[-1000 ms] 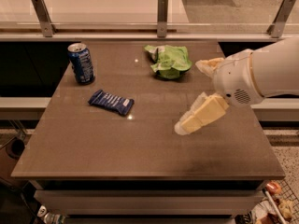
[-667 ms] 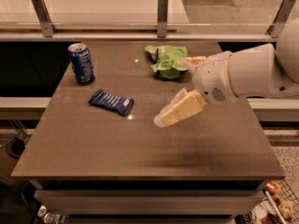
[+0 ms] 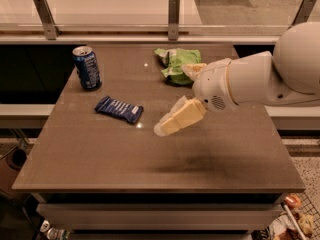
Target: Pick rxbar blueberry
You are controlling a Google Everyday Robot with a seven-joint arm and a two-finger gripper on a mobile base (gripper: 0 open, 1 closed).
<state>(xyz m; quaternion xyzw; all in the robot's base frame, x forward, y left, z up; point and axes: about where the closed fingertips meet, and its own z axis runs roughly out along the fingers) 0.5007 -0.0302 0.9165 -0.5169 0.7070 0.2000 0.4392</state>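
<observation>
Over the last second I have swung the tool [image 3: 172,99] leftward across the bench [image 3: 150,174], and it now sits just right of the rxbar blueberry [image 3: 119,109], with its lower finger [image 3: 177,119] pointing at the wrapper's near end but not touching it. The fingers are spread apart and hold nothing; the upper one is close to the green snack bag [image 3: 177,64]. The bar has not shifted: it lies flat and slightly skewed, left of centre, in front of the upright blue can [image 3: 86,68] and well apart from it. I judge the approach mostly done; what is left is to carry on a little further left, line the fingers up across the bar's narrow width and come down. A smudged shadow on the bench under the white arm [image 3: 250,79] tells me the tool is off the surface. The top is a smooth brown slab with a faint sheen, so a flat wrapper may slide if nudged. Behind runs a low rail on metal posts [image 3: 173,11], with pale floor beyond.
</observation>
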